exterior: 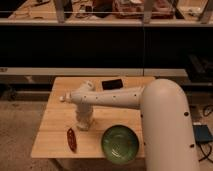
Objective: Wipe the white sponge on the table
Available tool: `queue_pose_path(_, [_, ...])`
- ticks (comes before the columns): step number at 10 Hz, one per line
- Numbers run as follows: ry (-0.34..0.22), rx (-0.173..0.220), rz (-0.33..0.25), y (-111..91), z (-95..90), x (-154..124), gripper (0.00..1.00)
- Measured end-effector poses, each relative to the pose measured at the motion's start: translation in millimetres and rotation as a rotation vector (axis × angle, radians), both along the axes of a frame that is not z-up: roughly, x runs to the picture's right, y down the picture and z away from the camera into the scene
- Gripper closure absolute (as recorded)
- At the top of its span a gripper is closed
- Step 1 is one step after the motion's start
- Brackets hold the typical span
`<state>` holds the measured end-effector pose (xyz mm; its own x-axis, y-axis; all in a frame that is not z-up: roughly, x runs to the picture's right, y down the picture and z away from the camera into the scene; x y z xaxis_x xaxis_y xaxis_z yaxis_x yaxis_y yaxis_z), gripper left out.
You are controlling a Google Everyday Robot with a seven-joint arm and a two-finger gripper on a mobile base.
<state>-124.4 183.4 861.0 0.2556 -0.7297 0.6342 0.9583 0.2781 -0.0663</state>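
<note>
My gripper [84,121] points straight down onto the wooden table [55,125], left of its middle. A pale whitish shape under its tip looks like the white sponge [83,126], pressed on the tabletop; the gripper hides most of it. The white arm reaches in from the lower right and crosses the table to the left.
A green bowl [120,144] sits at the front, right of the gripper. A dark red oblong item [71,139] lies at the front left. A flat black object [112,84] lies at the back. A small white bit [62,98] shows by the arm's left end.
</note>
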Motion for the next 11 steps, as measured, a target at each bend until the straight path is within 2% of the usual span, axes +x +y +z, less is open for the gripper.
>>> queue_pose_path(2, [0.004,-0.014,0.003,19.0,-12.8,26.3,0.62])
queue_pose_path(4, [0.04,-0.017,0.033,22.2,-15.6,59.3,0.62])
queue_pose_path(5, [0.073,-0.006,0.055,16.3,-11.8,81.8,0.62])
queue_pose_path(8, [0.16,0.021,0.106,-9.2,6.7,126.1,0.62])
queue_pose_path(11, [0.211,0.04,0.128,-36.8,25.5,136.3,0.62])
